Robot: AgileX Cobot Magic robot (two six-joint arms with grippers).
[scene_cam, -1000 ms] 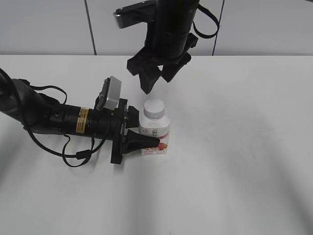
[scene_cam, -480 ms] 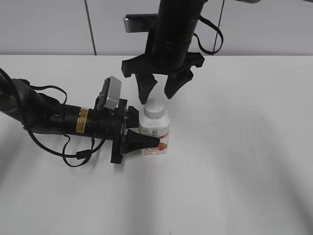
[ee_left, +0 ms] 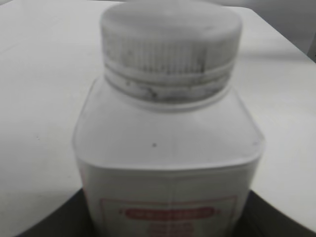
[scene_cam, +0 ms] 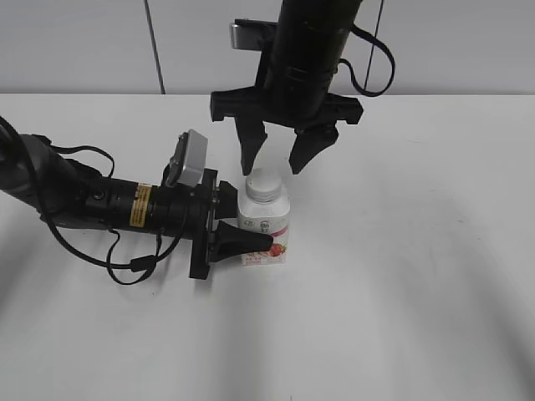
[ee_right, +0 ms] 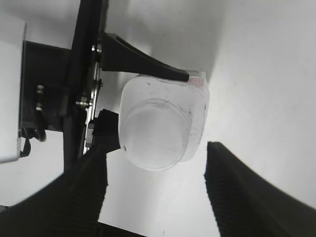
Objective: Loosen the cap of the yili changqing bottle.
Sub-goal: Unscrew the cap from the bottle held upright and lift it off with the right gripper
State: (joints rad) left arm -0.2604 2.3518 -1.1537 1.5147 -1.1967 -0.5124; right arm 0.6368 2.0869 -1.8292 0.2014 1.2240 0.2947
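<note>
- The white table point(scene_cam: 401, 276) takes up nearly the whole scene, with a pale panelled wall point(scene_cam: 84, 46) behind it
- The left arm point(scene_cam: 100, 205) lies low along the tabletop from the left edge, its wrist camera point(scene_cam: 189, 159) perched on top
- The right arm point(scene_cam: 309, 50) comes straight down from above, roughly over the middle of the table
- The left gripper point(scene_cam: 242, 221) is clamped around the body of the yili changqing bottle point(scene_cam: 266, 230), one dark finger point(scene_cam: 242, 242) pressed across the fruit label at the front, bracing the bottle upright on the table
- The right gripper point(scene_cam: 278, 159) hangs spread wide just above the bottle, holding nothing; in the right wrist view its two ribbed pads point(ee_right: 84, 182) sit either side of the bottle top with daylight between
- The bottle stands a little left of centre, and the left wrist view shows its rounded shoulders and wide neck close up, though slightly blurred
- The cap point(scene_cam: 263, 185) is on the neck, ribbed rim showing, and no finger touches it yet
- To do this step well, I'd say the right gripper should drop straight down until its pads are level with the ribbed rim, centred so both meet the cap together, then close firmly before twisting
- The left grip must not slacken, or the bottle will simply spin with the cap
</note>
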